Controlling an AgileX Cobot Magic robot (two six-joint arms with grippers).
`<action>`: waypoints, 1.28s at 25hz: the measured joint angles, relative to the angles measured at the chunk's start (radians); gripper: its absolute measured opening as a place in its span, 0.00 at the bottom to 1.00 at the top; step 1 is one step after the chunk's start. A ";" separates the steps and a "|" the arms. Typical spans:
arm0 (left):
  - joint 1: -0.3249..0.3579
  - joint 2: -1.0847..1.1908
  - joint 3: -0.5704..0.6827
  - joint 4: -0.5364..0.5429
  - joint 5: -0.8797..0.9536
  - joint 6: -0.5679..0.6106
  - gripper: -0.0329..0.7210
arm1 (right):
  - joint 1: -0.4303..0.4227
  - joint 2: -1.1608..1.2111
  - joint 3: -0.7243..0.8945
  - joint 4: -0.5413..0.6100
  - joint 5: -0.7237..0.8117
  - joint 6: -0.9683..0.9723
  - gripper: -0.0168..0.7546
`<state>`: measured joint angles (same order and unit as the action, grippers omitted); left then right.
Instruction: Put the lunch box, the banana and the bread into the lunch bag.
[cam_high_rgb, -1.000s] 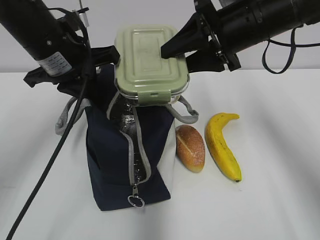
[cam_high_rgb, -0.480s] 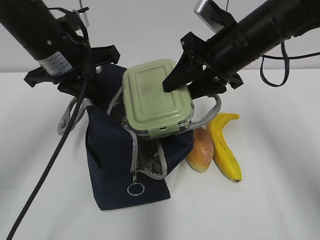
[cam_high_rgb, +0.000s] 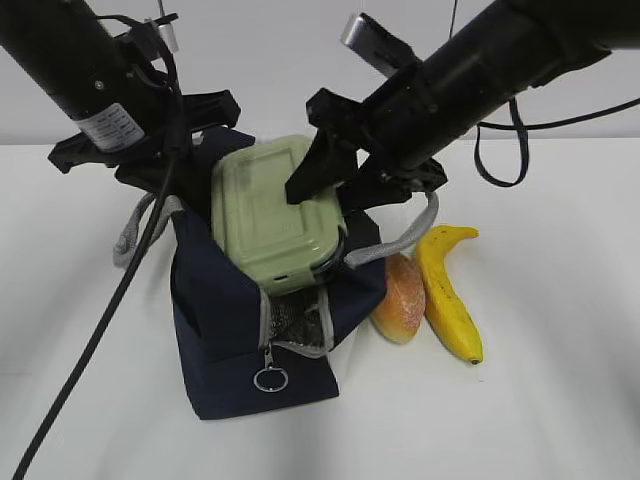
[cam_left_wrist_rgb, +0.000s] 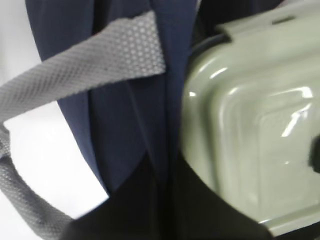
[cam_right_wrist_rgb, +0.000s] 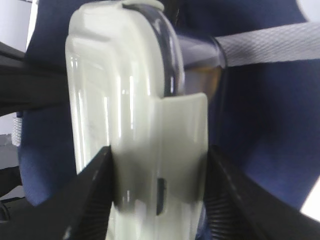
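Step in hand: the rectangular clear lunch box with the pale sage-green lid (cam_high_rgb: 277, 212) is being lowered, tilted, into the mouth of the navy-blue fabric lunch bag (cam_high_rgb: 215, 330).
Right gripper (cam_high_rgb: 318, 180): its black fingers are pinched on the far right end of the lunch box, one on the lid and one beneath, as the right wrist view shows (cam_right_wrist_rgb: 159, 200).
Left gripper (cam_high_rgb: 205, 125): it is placed at the far left rim of the bag and appears to be holding the fabric back; its fingers are pressed together.
Position of the box: its near end is already set inside the opening, against the silvery lining (cam_high_rgb: 292, 318); its far end is still raised above the rim.
Doing it well: the box should be levelled as it is lowered, so that its corners are not caught on the grey zipper strip (cam_high_rgb: 266, 325) or the grey webbing handle (cam_high_rgb: 400, 238).
Release: the grip is best kept until the box is seated on the bag's floor.
Waiting items: the oval golden-brown bread roll (cam_high_rgb: 400, 298) and the curved yellow banana (cam_high_rgb: 447, 292) are lying touching each other on the white table (cam_high_rgb: 560, 350), just right of the bag.
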<state>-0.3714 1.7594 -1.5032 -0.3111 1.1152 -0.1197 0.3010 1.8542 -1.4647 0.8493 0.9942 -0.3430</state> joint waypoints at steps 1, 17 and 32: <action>0.000 0.000 0.000 0.004 0.000 0.000 0.04 | 0.017 0.012 -0.007 -0.010 -0.004 0.016 0.52; 0.000 0.000 0.000 -0.002 -0.009 0.000 0.04 | 0.044 0.146 -0.035 0.001 -0.041 0.089 0.52; 0.000 0.000 0.000 -0.060 -0.016 0.049 0.04 | 0.066 0.277 -0.104 0.005 -0.070 0.089 0.52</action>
<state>-0.3714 1.7594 -1.5032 -0.3707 1.0994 -0.0706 0.3675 2.1310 -1.5684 0.8545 0.9243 -0.2542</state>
